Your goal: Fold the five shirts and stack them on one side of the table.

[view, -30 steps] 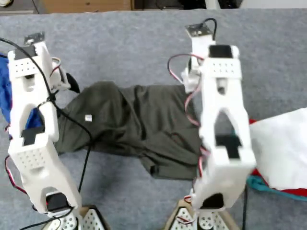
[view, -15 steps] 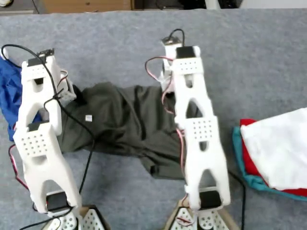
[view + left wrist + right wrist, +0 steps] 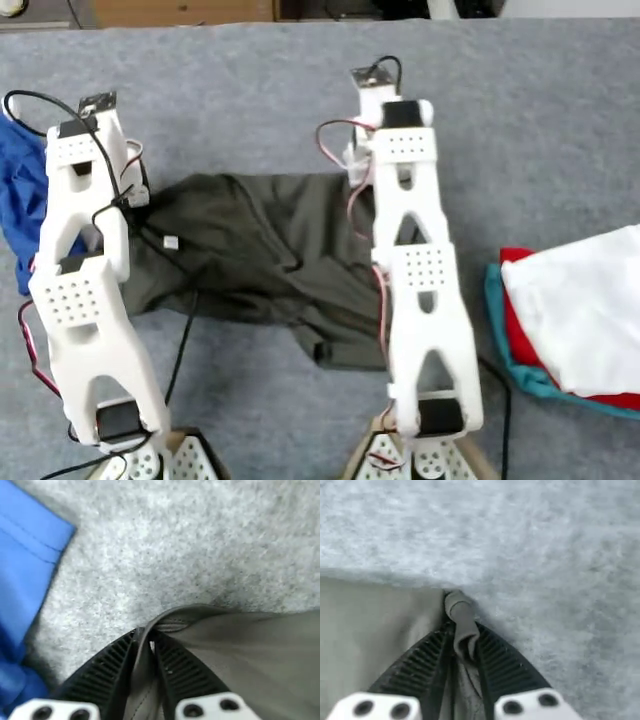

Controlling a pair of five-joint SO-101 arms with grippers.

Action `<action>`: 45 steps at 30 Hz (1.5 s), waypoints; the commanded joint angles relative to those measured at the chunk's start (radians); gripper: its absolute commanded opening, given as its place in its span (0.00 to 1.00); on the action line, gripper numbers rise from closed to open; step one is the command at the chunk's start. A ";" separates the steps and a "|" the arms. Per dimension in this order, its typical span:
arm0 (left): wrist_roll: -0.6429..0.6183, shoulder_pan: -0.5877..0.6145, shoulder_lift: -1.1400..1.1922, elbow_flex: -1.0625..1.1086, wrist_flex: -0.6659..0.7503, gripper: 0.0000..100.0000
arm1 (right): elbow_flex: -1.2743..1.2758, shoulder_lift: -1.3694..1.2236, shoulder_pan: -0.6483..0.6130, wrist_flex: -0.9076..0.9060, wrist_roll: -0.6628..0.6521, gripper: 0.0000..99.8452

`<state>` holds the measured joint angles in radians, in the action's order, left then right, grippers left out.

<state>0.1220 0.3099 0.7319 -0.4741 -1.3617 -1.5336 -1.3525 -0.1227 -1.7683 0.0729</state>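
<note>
Grey felt covers the table from front to back. Nearest, at the front edge in the high view, the two arm bases stand side by side, and both arms stretch away over the olive shirt. That shirt lies spread but rumpled across the middle of the felt, its near hem bunched between the arms, a flap poking toward the front.

Off to the robot's right sits a pile: a white shirt on top, a red shirt under it, a teal shirt at the bottom. I judge these three already folded and stacked, though how neatly the lower two lie is hidden.

Farther out, the left gripper is pinched narrow on the olive shirt's far edge near one corner, a fold of cloth caught between its ribbed pads; the right gripper clamps a small roll of the same edge at the other corner. Both sit low over the felt, with the far edge drawn fairly straight between them.

Just beside the left arm, a blue shirt lies loose and unfolded. Beyond everything runs bare felt, then wooden furniture at the back.

By my reckoning three of five are done. The olive one is only at its first fold, held by its far corners and probably to be pulled flat; the blue one is untouched, and both must join the pile.
</note>
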 commanded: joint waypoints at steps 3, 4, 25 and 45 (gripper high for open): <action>0.012 0.031 -0.007 -0.063 0.009 0.02 | -0.065 0.002 0.067 0.002 0.002 0.00; 0.012 0.037 -0.007 -0.077 0.009 0.02 | -0.065 0.002 0.073 0.005 0.002 0.00; 0.005 0.069 -0.007 -0.215 -0.069 0.02 | -0.096 0.050 0.148 0.044 -0.008 0.01; 0.018 -0.018 -0.133 -0.454 -0.400 0.25 | 0.530 0.805 0.015 -0.020 -0.273 0.27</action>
<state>0.1128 0.2839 0.7181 -0.9666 -1.7499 -1.2390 -0.7894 -0.0476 -1.7699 -0.1557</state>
